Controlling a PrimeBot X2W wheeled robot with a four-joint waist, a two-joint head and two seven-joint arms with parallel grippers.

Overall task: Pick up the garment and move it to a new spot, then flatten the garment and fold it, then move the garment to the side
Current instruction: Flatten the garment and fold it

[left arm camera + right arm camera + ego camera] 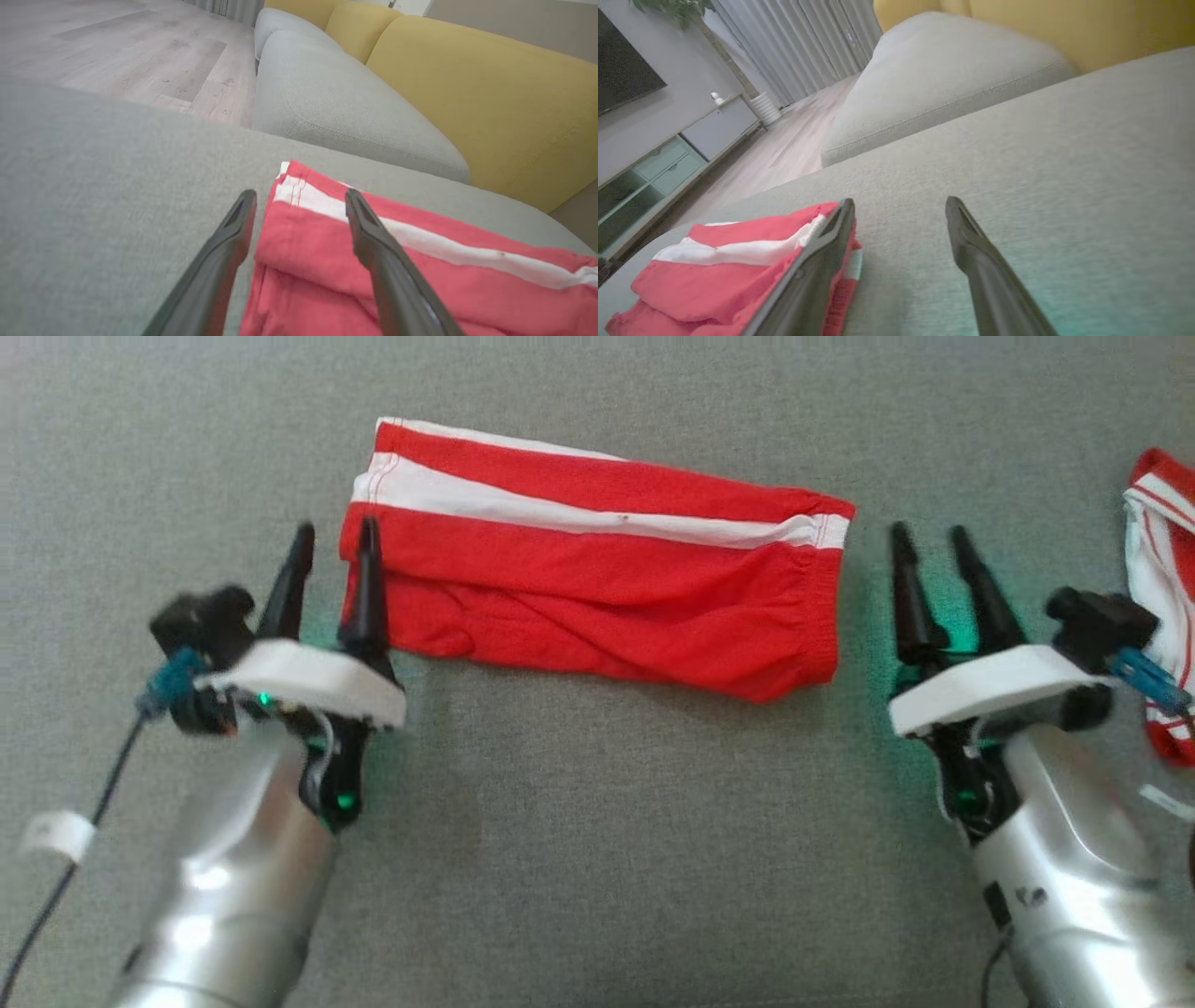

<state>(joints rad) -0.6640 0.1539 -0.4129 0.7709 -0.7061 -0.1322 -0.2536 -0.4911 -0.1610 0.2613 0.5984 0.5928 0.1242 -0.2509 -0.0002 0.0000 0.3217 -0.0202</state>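
A red garment (597, 579) with a white stripe lies folded into a long rectangle in the middle of the grey cushion (597, 821). My left gripper (331, 541) is open at the garment's left end, one finger over the cloth's edge and the other over bare cushion. In the left wrist view the garment (420, 261) lies under the left gripper (299, 198), which holds nothing. My right gripper (929, 546) stands open just off the garment's right end, holding nothing. In the right wrist view the garment (738, 252) sits left of the right gripper (901, 203).
A second red and white cloth (1162, 579) lies at the right edge, behind my right wrist. Another grey seat cushion (336, 102) and yellow backrests (490, 93) lie beyond the garment. Wood floor (117, 46) and a low cabinet (668, 158) are off the cushion's edge.
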